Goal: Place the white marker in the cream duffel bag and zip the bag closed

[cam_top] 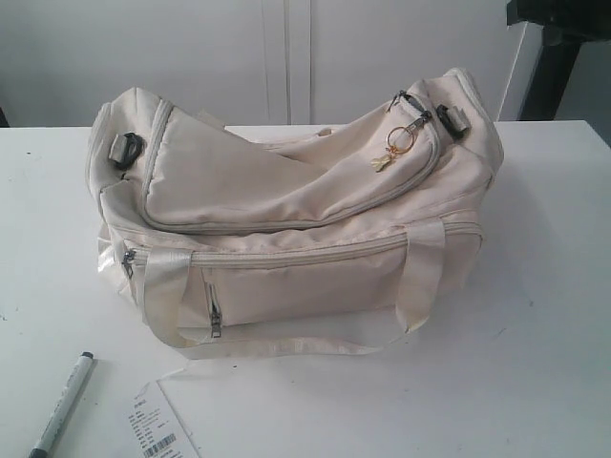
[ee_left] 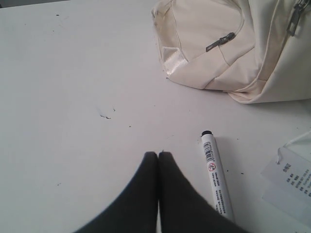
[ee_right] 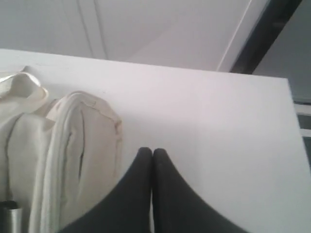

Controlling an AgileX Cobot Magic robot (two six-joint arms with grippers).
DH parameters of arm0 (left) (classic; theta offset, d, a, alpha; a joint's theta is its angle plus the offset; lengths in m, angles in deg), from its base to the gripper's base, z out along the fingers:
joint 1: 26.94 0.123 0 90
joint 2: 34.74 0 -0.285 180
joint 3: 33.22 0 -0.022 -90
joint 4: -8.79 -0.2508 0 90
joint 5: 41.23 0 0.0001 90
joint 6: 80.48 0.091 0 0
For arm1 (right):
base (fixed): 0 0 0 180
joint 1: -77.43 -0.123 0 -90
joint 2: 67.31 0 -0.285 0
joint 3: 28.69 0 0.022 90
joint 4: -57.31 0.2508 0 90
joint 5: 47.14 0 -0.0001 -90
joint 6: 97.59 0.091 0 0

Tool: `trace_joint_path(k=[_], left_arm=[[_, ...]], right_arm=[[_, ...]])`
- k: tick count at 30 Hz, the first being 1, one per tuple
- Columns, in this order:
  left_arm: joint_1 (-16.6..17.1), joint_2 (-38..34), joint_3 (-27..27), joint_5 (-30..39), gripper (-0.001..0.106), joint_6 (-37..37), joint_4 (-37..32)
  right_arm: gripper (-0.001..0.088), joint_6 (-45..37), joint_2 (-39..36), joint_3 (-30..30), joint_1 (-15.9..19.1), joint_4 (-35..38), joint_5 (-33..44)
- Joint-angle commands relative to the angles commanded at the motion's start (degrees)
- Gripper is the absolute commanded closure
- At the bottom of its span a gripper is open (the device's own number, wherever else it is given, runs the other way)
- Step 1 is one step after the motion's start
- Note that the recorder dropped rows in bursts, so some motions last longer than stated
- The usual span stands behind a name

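Note:
The cream duffel bag (cam_top: 296, 210) sits mid-table, its top zipper run shut with a gold ring charm (cam_top: 397, 141) hanging near the right end. The white marker (cam_top: 62, 405) lies on the table at the front left, dark cap pointing away. In the left wrist view the marker (ee_left: 215, 173) lies just beside my left gripper (ee_left: 158, 154), which is shut with nothing in it; the bag's corner (ee_left: 218, 43) is beyond. My right gripper (ee_right: 146, 151) is shut and empty above the table next to the bag's end (ee_right: 73, 145). Only my right arm shows in the exterior view.
A white barcoded paper tag (cam_top: 158, 429) lies at the front edge near the marker, also seen as the tag (ee_left: 291, 177) in the left wrist view. The white table (cam_top: 535, 363) reaches a far edge with a wall behind; a dark stand (cam_top: 558, 48) is at back right.

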Motion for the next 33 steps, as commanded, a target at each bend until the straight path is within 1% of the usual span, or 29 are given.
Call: trace_joint_path(k=[1, 5, 6, 8, 11, 14, 16, 18, 19, 20, 23, 26, 29, 33], left_arm=[[0.0, 0.0, 0.0, 0.0, 0.105, 0.0, 0.0], [0.0, 0.0, 0.0, 0.0, 0.105, 0.0, 0.0], [0.0, 0.0, 0.0, 0.0, 0.105, 0.0, 0.0], [0.0, 0.0, 0.0, 0.0, 0.105, 0.0, 0.0], [0.0, 0.0, 0.0, 0.0, 0.105, 0.0, 0.0], [0.0, 0.0, 0.0, 0.0, 0.105, 0.0, 0.0], [0.0, 0.0, 0.0, 0.0, 0.105, 0.0, 0.0], [0.0, 0.0, 0.0, 0.0, 0.105, 0.0, 0.0], [0.0, 0.0, 0.0, 0.0, 0.105, 0.0, 0.0], [0.0, 0.0, 0.0, 0.0, 0.105, 0.0, 0.0], [0.0, 0.0, 0.0, 0.0, 0.105, 0.0, 0.0], [0.0, 0.0, 0.0, 0.0, 0.105, 0.0, 0.0], [0.0, 0.0, 0.0, 0.0, 0.105, 0.0, 0.0], [0.0, 0.0, 0.0, 0.0, 0.105, 0.0, 0.0]], right_arm=[[0.0868, -0.6, -0.7, 1.1, 0.0, 1.7, 0.2], [0.0865, -0.9, -2.0, 3.6, 0.0, 3.7, 0.6], [0.0853, -1.0, -2.2, 4.1, 0.0, 4.1, 1.0], [0.0788, -1.7, -2.9, 5.1, 0.0, 4.7, 2.0], [0.0626, -2.0, -4.1, 6.0, 0.0, 5.6, 2.9], [0.0430, -3.2, -4.7, 6.5, 0.0, 6.5, 3.2], [0.0279, -4.1, -5.1, 6.5, 0.0, 8.1, 2.8], [0.0160, -4.4, -5.3, 6.5, 0.0, 9.7, 2.8], [0.0115, -4.4, -5.5, 6.5, 0.0, 10.2, 2.8], [0.0095, -4.4, -5.6, 6.5, 0.0, 10.3, 2.8], [0.0096, -4.2, -5.6, 6.5, 0.0, 10.5, 2.8], [0.0115, -2.6, -5.6, 6.5, 0.0, 10.8, 3.6], [0.0145, -2.2, -5.7, 6.5, 0.0, 12.8, 5.3], [0.0151, -2.4, -6.4, 6.5, 0.0, 12.9, 6.6]])
